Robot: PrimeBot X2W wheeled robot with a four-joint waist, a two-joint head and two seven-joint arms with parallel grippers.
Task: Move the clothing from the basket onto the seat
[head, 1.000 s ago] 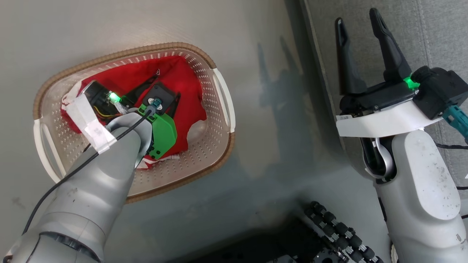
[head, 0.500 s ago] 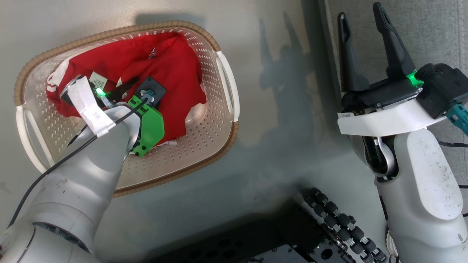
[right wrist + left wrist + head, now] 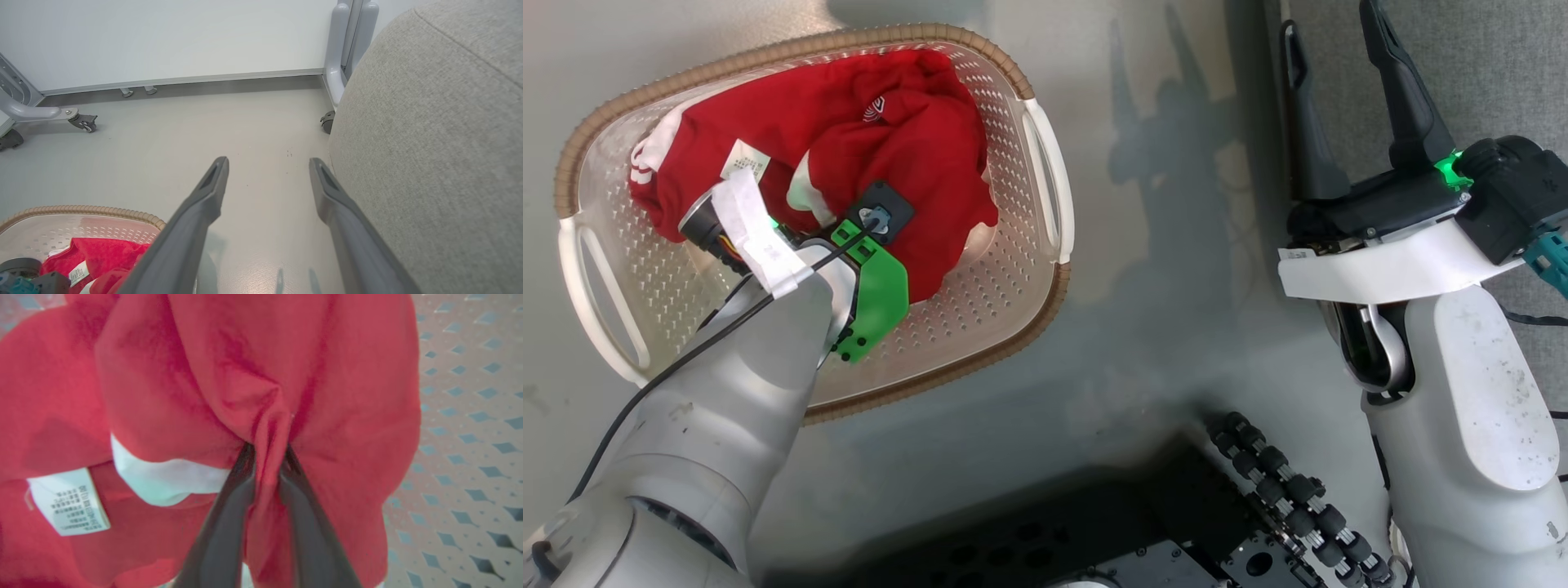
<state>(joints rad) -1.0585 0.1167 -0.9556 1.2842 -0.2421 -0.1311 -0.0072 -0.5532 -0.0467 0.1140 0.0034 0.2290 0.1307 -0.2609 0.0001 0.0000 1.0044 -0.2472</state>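
Red cloth fills the far part of the basket (image 3: pixel 980 302). The clothing (image 3: pixel 882 155) lies heaped in it, and the heap stretches along the basket's long axis. In the head view that axis runs left to right, with a white handle at each short end. A white care label (image 3: pixel 742 159) sits on the left part of the heap. The left arm (image 3: pixel 727 392) reaches down into the basket from its near side, with its wrist over the clothing. The basket stands on the grey floor (image 3: pixel 1143 327). Well apart to the basket's right is the grey seat (image 3: pixel 1486 65). The right gripper (image 3: pixel 1330 24) hangs near the seat's edge, fingers pointing away from the robot, jaws spread wide and holding nothing.

From the left wrist, the left gripper (image 3: pixel 267 465) has its jaws nearly closed on a pinched fold of the clothing, with cloth bunched between the two dark fingers. White trim (image 3: pixel 163 482) and the label lie left of the fold, and the basket's perforated plastic shows to the right.

From the right wrist, the spread fingers point over bare floor toward a pale wall (image 3: pixel 163 36). The seat is on their right, and a corner of the basket with red cloth is at lower left.
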